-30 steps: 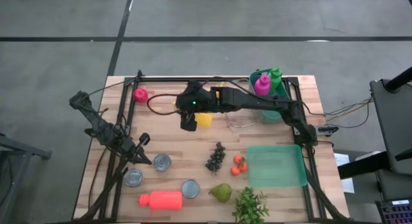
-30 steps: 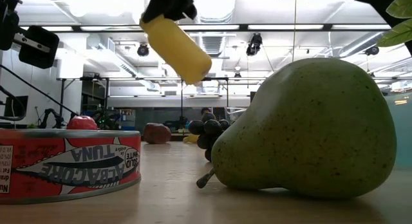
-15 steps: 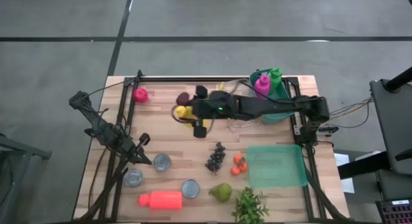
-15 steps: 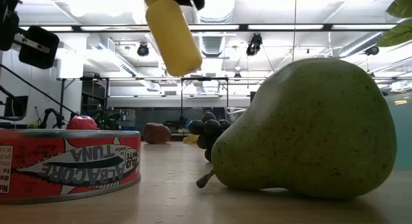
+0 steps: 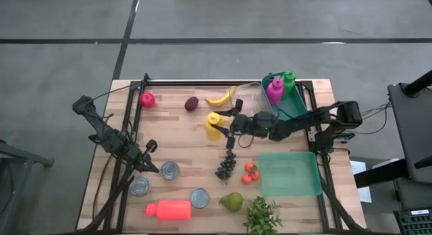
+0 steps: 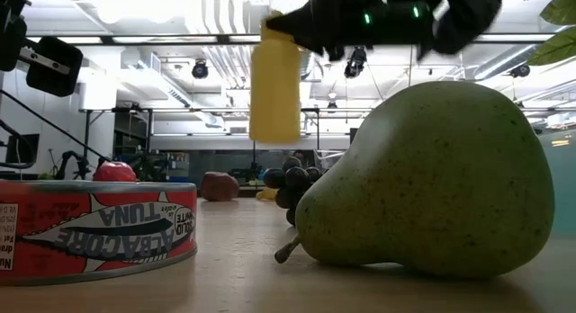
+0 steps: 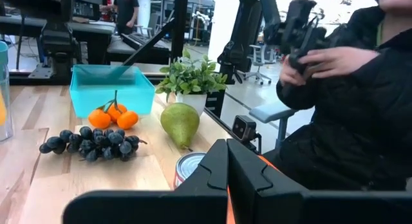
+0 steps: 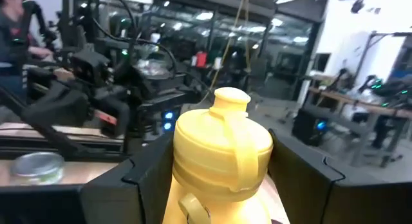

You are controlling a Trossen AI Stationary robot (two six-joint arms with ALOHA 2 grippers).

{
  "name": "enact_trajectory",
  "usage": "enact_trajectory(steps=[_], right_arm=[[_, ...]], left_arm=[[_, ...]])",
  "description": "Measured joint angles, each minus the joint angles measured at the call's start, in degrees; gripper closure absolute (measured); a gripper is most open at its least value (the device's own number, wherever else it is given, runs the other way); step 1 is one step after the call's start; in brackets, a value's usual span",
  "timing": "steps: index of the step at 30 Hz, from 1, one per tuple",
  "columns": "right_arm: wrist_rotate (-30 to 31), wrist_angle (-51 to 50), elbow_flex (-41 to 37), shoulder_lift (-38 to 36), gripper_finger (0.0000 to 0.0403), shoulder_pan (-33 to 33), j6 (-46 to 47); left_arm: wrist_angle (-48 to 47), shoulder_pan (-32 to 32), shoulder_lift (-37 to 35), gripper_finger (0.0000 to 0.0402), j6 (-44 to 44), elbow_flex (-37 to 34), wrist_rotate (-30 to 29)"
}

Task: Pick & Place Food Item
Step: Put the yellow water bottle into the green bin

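A yellow squeeze bottle with a capped top hangs in the air above the middle of the table. My right gripper is shut on it, its arm reaching in from the table's right side. The low view shows the bottle upright, well above the table. In the right wrist view the bottle fills the gap between the two fingers. My left gripper waits at the table's left part near the cans, its fingers shut on nothing. My right gripper pinches the yellow bottle between its two fingers, one on each side of the upper body just below the cap. The fingers come at it level, from the table's right side. The bottle is lifted clear and stands upright.
A banana, a dark plum and a pink item lie at the far side. Grapes, oranges, a teal tray, a pear, a plant, three cans and a red bottle lie nearer. A teal bin holds bottles.
My right gripper has drawn back toward the table's right edge, carrying the yellow bottle with it. It has turned about on the way, and the bottle, tilted a second ago, now hangs upright. The gripper has stayed shut on the bottle.
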Motion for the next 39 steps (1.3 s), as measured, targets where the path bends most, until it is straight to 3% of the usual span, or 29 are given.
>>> enact_trajectory(steps=[7,30,39], right_arm=[[0.25,10.17,-4.09,5.82,0.0184,0.00,2.09],[0.38,17.94,-4.38,12.94,0.0184,0.02,2.21],[14.49,16.91,-4.92,5.21,0.0184,4.43,-4.20]], left_arm=[[-0.02,0.00,0.01,0.0402,0.00,0.00,0.01],[0.00,0.00,0.01,0.0402,0.00,0.00,-0.02],[0.00,0.00,0.01,0.0402,0.00,0.00,-0.01]])
